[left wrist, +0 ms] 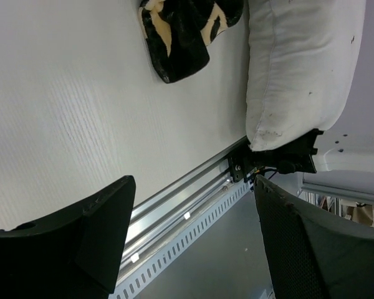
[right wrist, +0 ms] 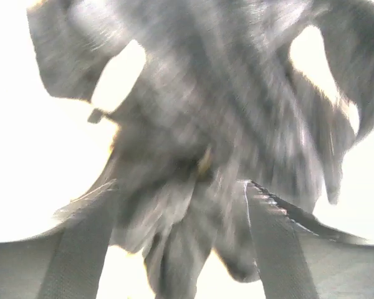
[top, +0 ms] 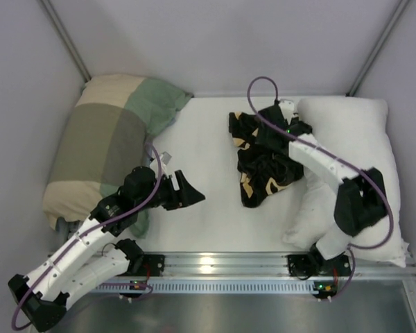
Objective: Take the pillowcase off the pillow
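Note:
The black pillowcase (top: 262, 166) with tan motifs lies crumpled in a heap on the white table, left of the plain white pillow (top: 360, 139) and off it. My right gripper (top: 277, 123) is over the far end of the heap. In the right wrist view its fingers stand apart, and blurred dark fabric (right wrist: 206, 112) lies beneath them (right wrist: 179, 187). My left gripper (top: 193, 195) hovers open and empty over the table left of the heap. The left wrist view shows the pillowcase (left wrist: 181, 37) and the pillow (left wrist: 299, 68) beyond the left gripper (left wrist: 193, 187).
A green, beige and olive patchwork pillow (top: 104, 146) fills the far left, against the left arm. An aluminium rail (top: 222, 263) runs along the near edge with both arm bases on it. The right arm's elbow rests over the white pillow's near part.

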